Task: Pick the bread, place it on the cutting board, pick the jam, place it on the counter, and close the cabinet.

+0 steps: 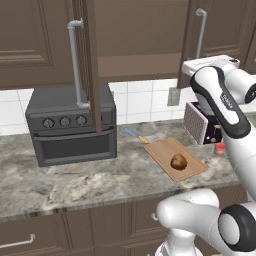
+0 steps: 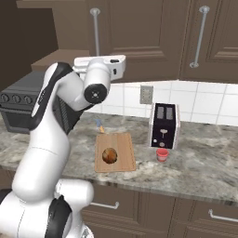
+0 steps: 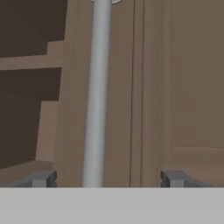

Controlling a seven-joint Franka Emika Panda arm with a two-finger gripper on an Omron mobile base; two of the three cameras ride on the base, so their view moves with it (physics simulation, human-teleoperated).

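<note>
Pincer (image 3: 107,178): spread wide, gripping nothing; two dark tips at bottom of hand view, one on either side of a silver bar handle (image 3: 97,94); tips short of the door face.
Bar handle: long, vertical, between the tips but nearer the left one; contact with either tip cannot be told.
Cabinet (image 3: 175,87): dark brown panelled door behind the handle in hand view; open interior with inner shelf (image 3: 26,61) to the left of it.
Cabinet doors, left base view: left door (image 1: 91,65) swung out edge-on toward the camera, its handle facing left; right door (image 1: 192,42) closed, near the raised arm.
Bread (image 1: 178,161): round brown bun lying on cutting board (image 1: 162,150), toward its near end; seen from both base views.
Cutting board: flat on counter (image 1: 75,185), knife by the far corner.
Jam (image 2: 161,155): small red jar upright on counter, just in front of toaster (image 2: 163,125); right base view gives it whole, left base view partly hides it beside the arm.
Toaster oven (image 1: 70,127): dark grey, at left on counter, under the open left door.
Wall outlet (image 2: 146,94): on white tile above the board.
</note>
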